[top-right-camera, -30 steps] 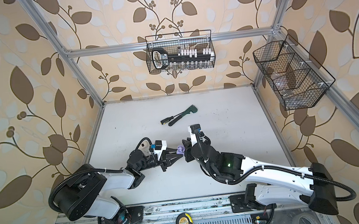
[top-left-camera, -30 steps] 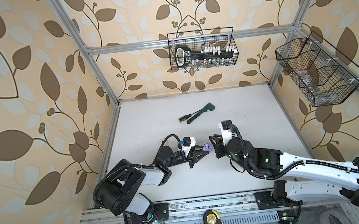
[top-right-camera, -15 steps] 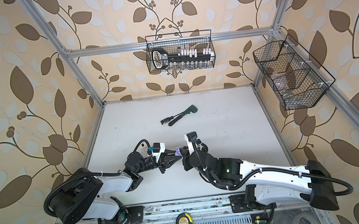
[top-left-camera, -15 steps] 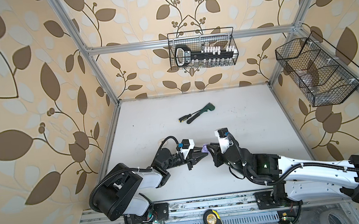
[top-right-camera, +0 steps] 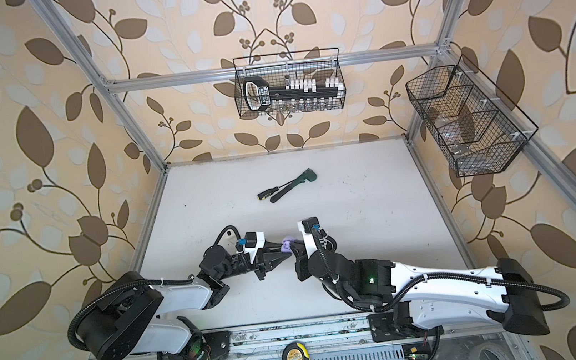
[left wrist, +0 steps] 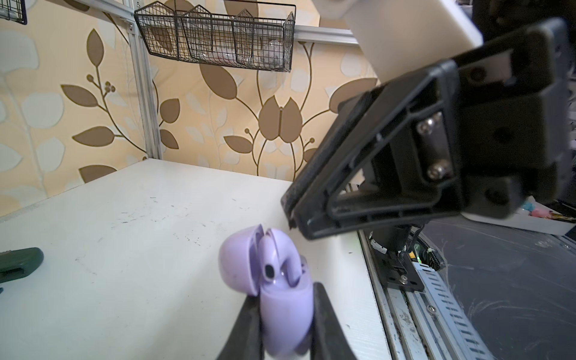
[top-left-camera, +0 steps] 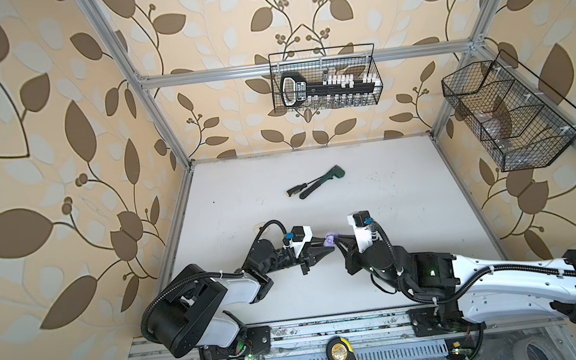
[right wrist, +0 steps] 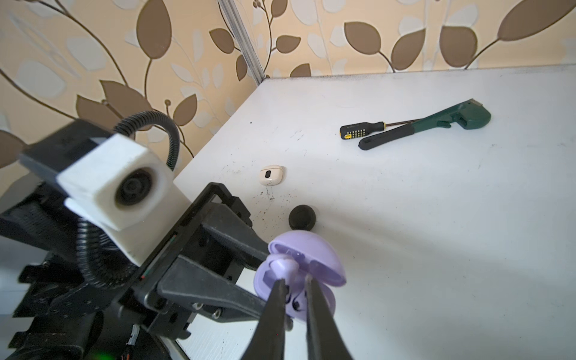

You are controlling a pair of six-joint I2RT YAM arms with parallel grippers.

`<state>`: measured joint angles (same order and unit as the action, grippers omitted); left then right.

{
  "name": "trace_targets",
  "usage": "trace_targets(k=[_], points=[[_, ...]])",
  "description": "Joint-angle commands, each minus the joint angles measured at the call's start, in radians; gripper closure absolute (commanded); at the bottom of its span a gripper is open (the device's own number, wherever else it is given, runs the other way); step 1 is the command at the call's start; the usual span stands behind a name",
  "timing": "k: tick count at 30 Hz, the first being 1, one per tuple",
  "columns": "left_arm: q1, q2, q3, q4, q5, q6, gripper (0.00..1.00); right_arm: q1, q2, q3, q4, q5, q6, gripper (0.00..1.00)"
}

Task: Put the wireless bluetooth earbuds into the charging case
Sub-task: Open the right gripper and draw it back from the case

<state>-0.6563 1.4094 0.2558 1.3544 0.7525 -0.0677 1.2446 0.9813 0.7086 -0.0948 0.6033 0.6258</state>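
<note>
My left gripper [left wrist: 285, 294] is shut on a lilac charging case [left wrist: 286, 311], held upright above the table with its lid open. In both top views the case [top-left-camera: 329, 238] [top-right-camera: 287, 244] hangs between the two grippers. A lilac earbud [left wrist: 277, 249] stands in the case, its head [right wrist: 282, 264] sticking out. My right gripper [right wrist: 295, 280] hovers at the case mouth, its thin fingers almost together beside the earbud. Nothing shows gripped between them. In the left wrist view its tip [left wrist: 291, 223] sits just above the earbud.
A small cream rounded case [right wrist: 271, 175] and a black round one [right wrist: 302, 217] lie on the white table beyond the left gripper. A screwdriver [top-left-camera: 297, 189] and a green wrench [top-left-camera: 322, 180] lie farther back. Wire baskets [top-left-camera: 325, 83] [top-left-camera: 510, 116] hang on the walls.
My right gripper has come in closer to the case mouth and its fingers have narrowed. The left gripper keeps its hold on the case, shifted slightly.
</note>
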Motion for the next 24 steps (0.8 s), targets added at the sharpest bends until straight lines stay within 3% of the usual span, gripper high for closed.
trace_targets(k=[1, 16, 24], points=[[-0.016, -0.024, -0.013, 0.068, 0.021, 0.063, 1.0, 0.006, -0.044, 0.013, -0.016, 0.017, -0.023, 0.86], [-0.04, -0.021, -0.046, 0.068, 0.023, 0.197, 1.0, -0.008, 0.023, 0.004, 0.02, -0.058, 0.0, 0.87], [-0.043, -0.035, -0.059, 0.067, 0.012, 0.215, 1.0, 0.003, 0.037, -0.046, 0.012, -0.077, 0.05, 0.93]])
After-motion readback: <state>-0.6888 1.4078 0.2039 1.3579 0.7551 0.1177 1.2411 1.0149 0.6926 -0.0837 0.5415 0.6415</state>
